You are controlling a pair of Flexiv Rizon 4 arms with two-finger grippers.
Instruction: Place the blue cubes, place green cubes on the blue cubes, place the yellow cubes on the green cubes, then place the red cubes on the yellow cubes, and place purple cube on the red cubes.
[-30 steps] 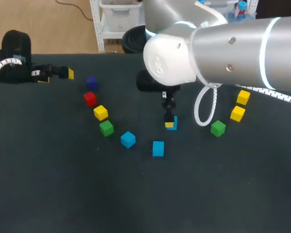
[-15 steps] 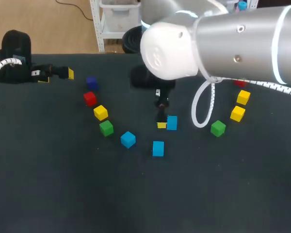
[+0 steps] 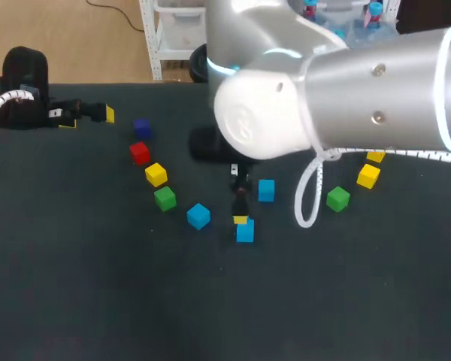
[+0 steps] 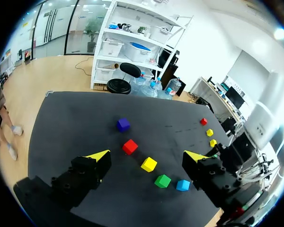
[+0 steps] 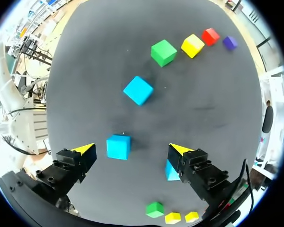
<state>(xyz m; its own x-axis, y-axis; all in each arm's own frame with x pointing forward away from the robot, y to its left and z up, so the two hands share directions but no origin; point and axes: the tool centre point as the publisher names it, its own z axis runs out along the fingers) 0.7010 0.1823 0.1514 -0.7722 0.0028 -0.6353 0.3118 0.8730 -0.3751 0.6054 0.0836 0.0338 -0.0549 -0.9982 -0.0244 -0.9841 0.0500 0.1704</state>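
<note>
Three light blue cubes [image 3: 198, 216], [image 3: 245, 232], [image 3: 266, 189] lie mid-table. To their left runs a line of green [image 3: 164, 198], yellow [image 3: 155, 174], red [image 3: 139, 153] and purple [image 3: 141, 126] cubes. At the right lie a green cube [image 3: 337, 198] and two yellow cubes [image 3: 368, 176]. My right gripper [image 3: 241, 218] hangs open over the front blue cube [image 5: 119, 146], which shows between its fingers [image 5: 132, 151] but apart from both. A second blue cube [image 5: 138, 90] lies ahead. My left gripper [image 3: 90, 115] stays open and empty at the far left edge [image 4: 146, 156].
My right arm's big body [image 3: 346, 98] hides the table's back right, including part of the rear yellow cube [image 3: 376, 156]. A red cube [image 4: 203, 121] shows there in the left wrist view. Bare dark table [image 3: 135, 301] spreads across the front.
My right gripper has moved from the rear blue cube toward the front and left, and now hangs over the front blue cube. The left arm and all cubes have not moved.
</note>
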